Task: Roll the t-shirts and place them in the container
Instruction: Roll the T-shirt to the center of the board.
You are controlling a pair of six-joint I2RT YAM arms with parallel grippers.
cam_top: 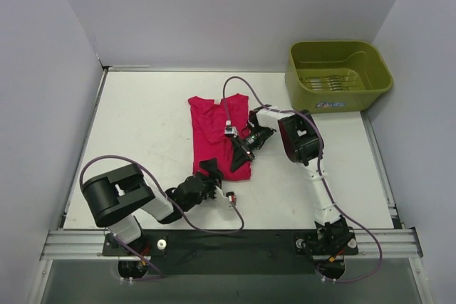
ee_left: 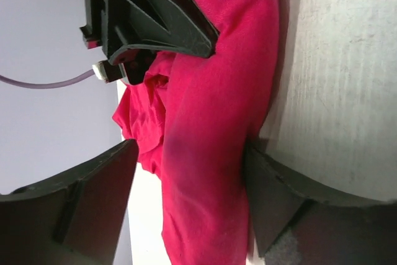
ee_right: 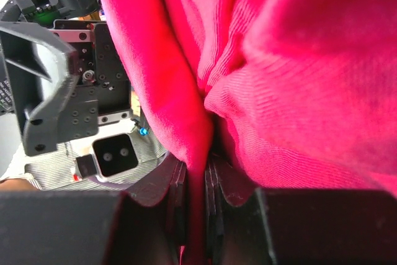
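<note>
A white desk [cam_top: 142,126] is carrying a magenta-red t-shirt [cam_top: 212,127]. The garment is lying folded into a long, narrow strip. The strip is stretching from just ahead of the left fingers [cam_top: 211,170] at its near end, past the right fingers [cam_top: 242,149] on its right edge, and on toward the back wall. The soft ribbed fabric [ee_right: 298,60] is bunching into deep creases where it is being gripped. No writing is showing on the shirt.

An olive-green plastic tub [cam_top: 338,76] is sitting well beyond the right fingers, at the far right corner. A small sticker [cam_top: 329,104] is showing on its near wall, too small to read.

The left fingers are standing spread wide, straddling the near end of the shirt [ee_left: 211,122]. One finger is sitting against the fold's edge, down on the desk, while the other is standing clear of the cloth. The right fingers are pressing nearly together, pinching a thin fold of the t-shirt between their pads and lifting it slightly off the desk.
</note>
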